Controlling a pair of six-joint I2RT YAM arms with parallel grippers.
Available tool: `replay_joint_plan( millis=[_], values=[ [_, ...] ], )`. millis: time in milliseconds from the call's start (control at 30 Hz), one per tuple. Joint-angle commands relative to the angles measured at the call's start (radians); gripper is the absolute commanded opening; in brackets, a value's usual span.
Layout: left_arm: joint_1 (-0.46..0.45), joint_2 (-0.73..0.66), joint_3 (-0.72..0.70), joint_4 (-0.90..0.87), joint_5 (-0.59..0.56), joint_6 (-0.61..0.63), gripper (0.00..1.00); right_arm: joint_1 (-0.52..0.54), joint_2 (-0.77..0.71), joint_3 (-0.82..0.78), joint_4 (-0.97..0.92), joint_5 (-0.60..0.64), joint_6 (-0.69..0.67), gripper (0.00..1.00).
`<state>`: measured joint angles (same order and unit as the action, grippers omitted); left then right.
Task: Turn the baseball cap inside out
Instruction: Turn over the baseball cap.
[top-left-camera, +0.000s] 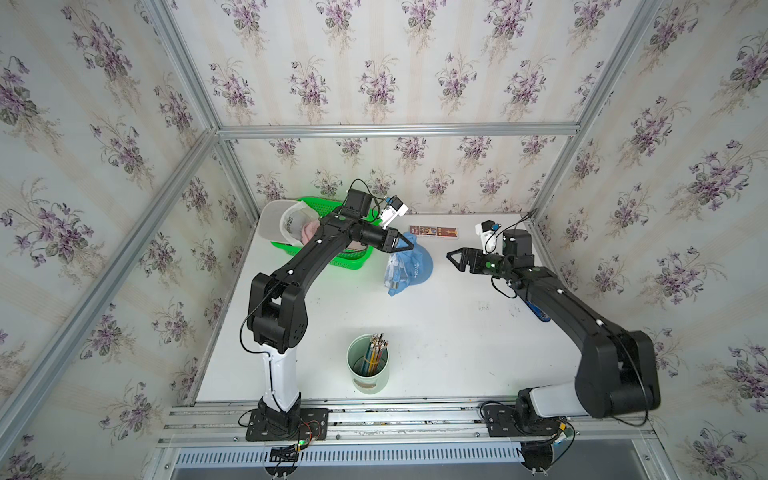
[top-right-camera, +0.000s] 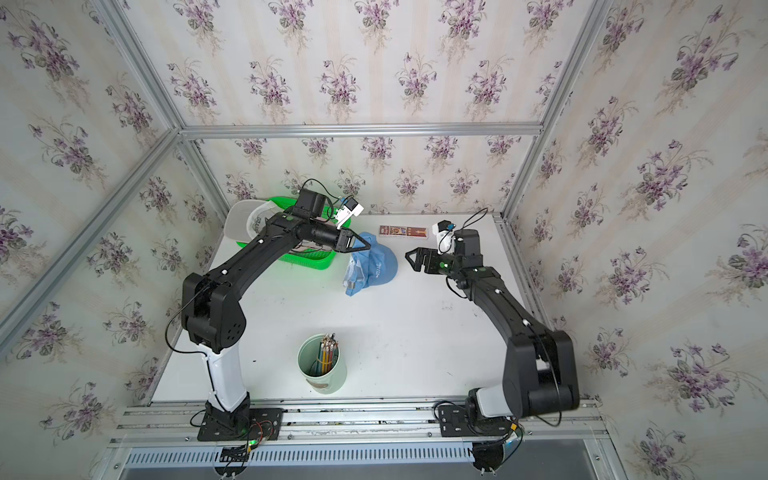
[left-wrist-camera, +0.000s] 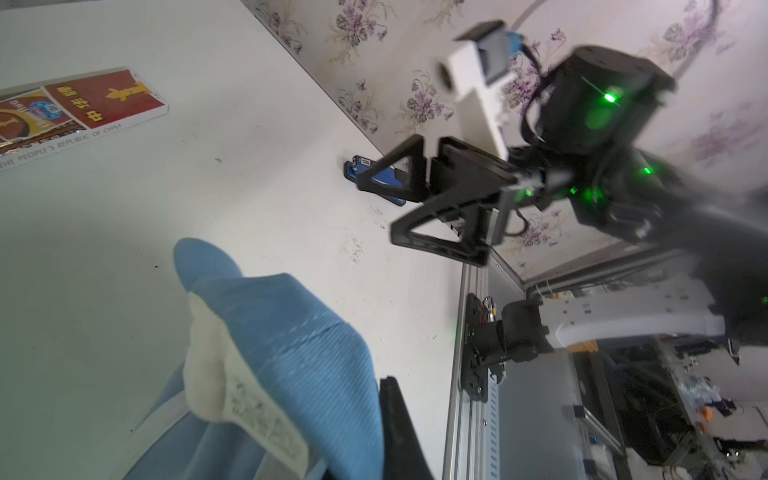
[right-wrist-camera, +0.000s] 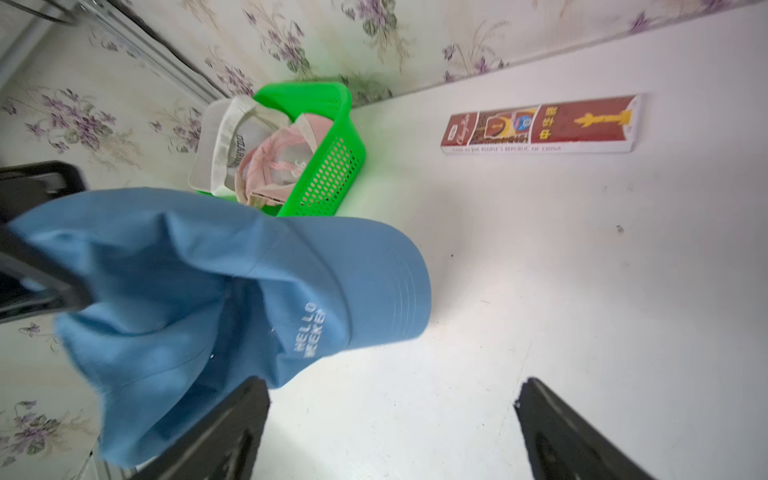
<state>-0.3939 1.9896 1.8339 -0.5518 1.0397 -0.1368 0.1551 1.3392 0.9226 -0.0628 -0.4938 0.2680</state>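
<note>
The blue baseball cap (top-left-camera: 409, 266) (top-right-camera: 374, 266) hangs crumpled over the white table near its back middle. My left gripper (top-left-camera: 409, 246) (top-right-camera: 366, 246) is shut on a fold of its crown. In the left wrist view the blue fabric (left-wrist-camera: 299, 340) with a white inner label fills the space beside one black finger (left-wrist-camera: 399, 428). The right wrist view shows the cap (right-wrist-camera: 249, 291) with its white lettering outward and the brim toward the table. My right gripper (top-left-camera: 453, 259) (top-right-camera: 411, 257) (right-wrist-camera: 390, 399) stands open to the right of the cap, clear of it, with nothing between its fingers.
A green basket (top-left-camera: 349, 259) (right-wrist-camera: 332, 174) holding a white cap and a pink cap stands at the back left, under my left arm. A red box (top-left-camera: 434, 232) (right-wrist-camera: 540, 124) lies at the back. A cup of pencils (top-left-camera: 368, 365) stands at front centre. A blue item (left-wrist-camera: 374, 178) lies under my right arm.
</note>
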Motion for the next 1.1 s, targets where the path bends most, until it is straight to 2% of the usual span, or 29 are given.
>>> replay_joint_plan(
  millis=[0, 67, 200, 333, 433, 500, 633, 867, 933, 1000, 1033, 1067],
  values=[
    [-0.024, 0.022, 0.050, 0.079, -0.046, -0.123, 0.00, 0.023, -0.112, -0.059, 0.049, 0.104, 0.086, 0.99],
    [-0.034, 0.029, 0.059, 0.101, -0.036, -0.146, 0.00, 0.068, -0.143, -0.112, 0.132, 0.043, 0.152, 0.96],
    [-0.047, 0.034, 0.060, 0.121, -0.009, -0.149, 0.00, 0.112, -0.103, -0.286, 0.535, -0.104, 0.370, 0.84],
    [-0.058, 0.017, 0.048, 0.118, -0.005, -0.120, 0.00, 0.112, -0.013, -0.368, 0.874, -0.136, 0.598, 0.71],
    [-0.068, 0.015, 0.048, 0.115, -0.009, -0.117, 0.00, 0.117, 0.027, -0.393, 1.040, -0.118, 0.723, 0.62],
    [-0.072, 0.018, 0.041, 0.137, -0.002, -0.133, 0.00, 0.136, 0.053, -0.376, 1.051, -0.108, 0.731, 0.58],
    [-0.082, 0.025, 0.047, 0.152, 0.003, -0.149, 0.00, 0.176, 0.130, -0.344, 1.096, -0.140, 0.729, 0.55],
    [-0.088, 0.018, 0.064, 0.135, 0.009, -0.143, 0.00, 0.211, 0.240, -0.335, 1.233, -0.174, 0.772, 0.62],
    [-0.094, 0.021, 0.078, 0.107, 0.017, -0.123, 0.00, 0.224, 0.258, -0.318, 1.249, -0.179, 0.771, 0.61],
    [-0.100, 0.022, 0.081, 0.097, 0.022, -0.112, 0.00, 0.238, 0.282, -0.292, 1.251, -0.189, 0.763, 0.57],
    [-0.101, 0.022, 0.079, 0.099, 0.030, -0.112, 0.00, 0.244, 0.298, -0.280, 1.253, -0.194, 0.764, 0.50],
    [-0.100, 0.019, 0.073, 0.109, 0.038, -0.116, 0.00, 0.245, 0.311, -0.275, 1.265, -0.197, 0.769, 0.37]
  ],
)
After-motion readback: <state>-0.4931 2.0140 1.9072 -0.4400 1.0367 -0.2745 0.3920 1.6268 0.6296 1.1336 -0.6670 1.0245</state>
